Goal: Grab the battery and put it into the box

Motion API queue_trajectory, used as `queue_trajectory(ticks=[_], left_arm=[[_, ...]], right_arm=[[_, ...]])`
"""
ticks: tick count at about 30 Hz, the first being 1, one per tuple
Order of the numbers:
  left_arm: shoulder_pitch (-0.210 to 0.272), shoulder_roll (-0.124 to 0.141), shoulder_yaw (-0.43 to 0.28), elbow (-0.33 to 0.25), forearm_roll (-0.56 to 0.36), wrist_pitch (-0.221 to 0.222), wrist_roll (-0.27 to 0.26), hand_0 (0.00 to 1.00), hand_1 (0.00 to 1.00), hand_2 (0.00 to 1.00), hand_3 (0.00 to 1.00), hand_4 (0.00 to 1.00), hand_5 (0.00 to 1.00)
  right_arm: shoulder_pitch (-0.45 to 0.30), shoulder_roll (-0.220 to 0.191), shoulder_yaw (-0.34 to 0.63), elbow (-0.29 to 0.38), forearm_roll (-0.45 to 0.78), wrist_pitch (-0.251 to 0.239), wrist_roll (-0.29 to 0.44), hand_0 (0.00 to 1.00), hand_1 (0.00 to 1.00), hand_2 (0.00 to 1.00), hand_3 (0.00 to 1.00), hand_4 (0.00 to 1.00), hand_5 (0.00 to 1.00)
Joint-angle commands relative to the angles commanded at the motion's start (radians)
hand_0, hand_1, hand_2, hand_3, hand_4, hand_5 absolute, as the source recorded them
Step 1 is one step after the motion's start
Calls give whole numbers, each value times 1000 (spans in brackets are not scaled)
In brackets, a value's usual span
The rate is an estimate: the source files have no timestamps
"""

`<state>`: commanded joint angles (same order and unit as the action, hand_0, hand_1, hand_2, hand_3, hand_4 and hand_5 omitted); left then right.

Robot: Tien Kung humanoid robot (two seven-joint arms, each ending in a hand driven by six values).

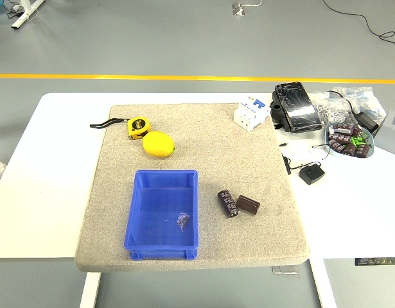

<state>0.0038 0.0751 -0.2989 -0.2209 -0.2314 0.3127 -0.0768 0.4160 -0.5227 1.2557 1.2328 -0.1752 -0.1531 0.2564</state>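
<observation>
While no robot hand or arm shows anywhere in the head view, their state cannot be told. Two dark cylindrical batteries lie on the grey felt mat [248, 147]: one battery [228, 203] at about 3 o'clock from the blue box [134, 218], near it but apart, and a second battery [248, 205] just beside the first, at its 3 o'clock. Box sits open-topped at the mat's near middle, with a small crumpled scrap [183, 221] on its floor. At 12 o'clock from the box: a yellow lemon [158, 144], touching or nearly touching a yellow tape measure [138, 127]. Toward 1 o'clock, at the mat's far edge: a white breaker [251, 113]. Beyond, on the white table [351, 212]: a black wrapped pack [295, 106], a bowl of parts [349, 140], a small black adapter [311, 173].
</observation>
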Motion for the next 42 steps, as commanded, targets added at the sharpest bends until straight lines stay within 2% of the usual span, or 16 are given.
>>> queue_trajectory(ticks=[3,4,8,9,13,14,19,20,25,26,30,32,33,38,39,42], left_arm=[[3,1,4,0,-7,-2,-2,875,884,899,790,813,688],[3,0,8,-1,-12,-3,-5,873,883,899,790,812,689],[6,1,42,-3,-47,-8,-17,873,883,899,790,812,689],[8,1,46,-4,-53,-8,-20,869,880,896,789,813,690],[9,0,57,-6,-62,-8,-26,869,880,896,789,813,690],[8,0,58,-6,-62,-8,-26,864,878,894,789,812,691],[3,0,59,-8,-54,-6,-24,864,878,894,789,812,691],[0,-1,59,-9,-54,-6,-22,863,873,892,788,813,692],[-8,-1,69,-11,-60,-7,-24,863,873,892,788,813,692],[-8,-1,70,-11,-62,-8,-26,849,866,886,786,813,692],[-9,-2,78,-11,-68,-8,-29,849,866,886,786,813,692],[-9,-3,80,-11,-70,-8,-31,849,866,886,786,813,692],[-9,-4,81,-11,-72,-7,-32,845,860,877,785,814,693],[-11,-5,85,-12,-76,-7,-35,845,860,877,785,814,693],[-12,-5,86,-12,-76,-7,-35,840,851,875,783,814,692],[-15,-5,86,-12,-74,-6,-36,840,851,875,783,814,692]], right_arm=[[-3,-3,0,6,-22,-3,-4,2,2,32,63,833,607],[-4,-7,0,15,-61,-12,-8,2,2,56,113,830,628],[-7,-16,-19,42,-191,-54,-8,2,2,56,113,830,628],[-13,-21,-31,55,-237,-76,-5,8,107,198,289,876,577],[-21,-57,-114,89,-451,-95,-22,8,107,198,289,876,577],[-19,-62,-128,91,-490,-90,-29,366,490,551,573,998,565],[17,-91,-243,97,-692,-6,-96,366,490,551,573,998,565],[36,-99,-279,92,-744,17,-97,641,683,727,853,998,513],[100,-122,-402,81,-949,74,-62,641,683,727,853,998,513],[115,-126,-428,79,-988,80,-52,722,737,778,881,998,429],[177,-129,-532,69,-1157,93,-34,722,737,778,881,998,429],[210,-123,-588,64,-1242,91,-25,722,737,778,881,998,429],[224,-121,-613,63,-1287,90,-20,721,737,778,859,998,339],[317,-120,-757,54,-1495,56,12,721,737,778,859,998,339],[337,-119,-790,51,-1534,47,18,701,731,772,848,998,279],[391,-110,-878,43,-1664,10,39,701,731,772,848,998,279]])
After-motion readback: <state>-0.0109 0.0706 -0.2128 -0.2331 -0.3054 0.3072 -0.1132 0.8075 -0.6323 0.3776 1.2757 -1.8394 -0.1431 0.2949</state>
